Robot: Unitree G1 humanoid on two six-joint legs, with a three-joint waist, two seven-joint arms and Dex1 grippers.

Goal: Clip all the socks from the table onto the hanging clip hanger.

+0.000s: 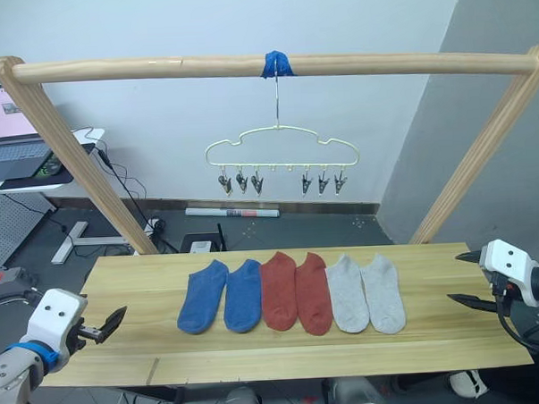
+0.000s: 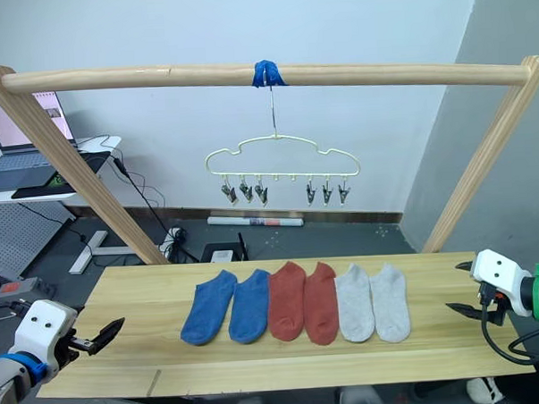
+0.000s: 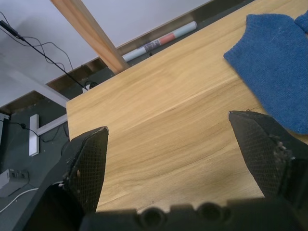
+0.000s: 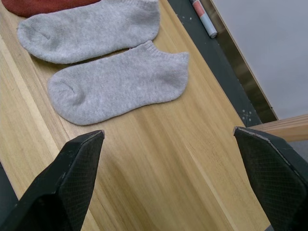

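All six socks [image 1: 291, 293] lie flat in a row on the middle of the table [image 1: 130, 289], and the clip hanger [image 1: 280, 159] above carries nothing, so by my judgement no sock is clipped yet; the left gripper [image 1: 112, 322] and the right gripper [image 1: 464, 278] hover open and empty at the two table ends. The left wrist view shows a blue sock [image 3: 276, 72] close by; the right wrist view shows the two grey socks [image 4: 115, 72].

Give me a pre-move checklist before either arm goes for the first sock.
1. Six socks flat on the table, none clipped: ok.
2. Left gripper open, holding nothing: ok.
3. Right gripper open, holding nothing: ok.
4. Clip hanger hanging from the pole, its clips bare: ok.
5. Nearest targets: the outer blue sock on the left side, the outer grey sock on the right, both unobstructed: ok.
6. Whether the clips are within reach: cannot tell.
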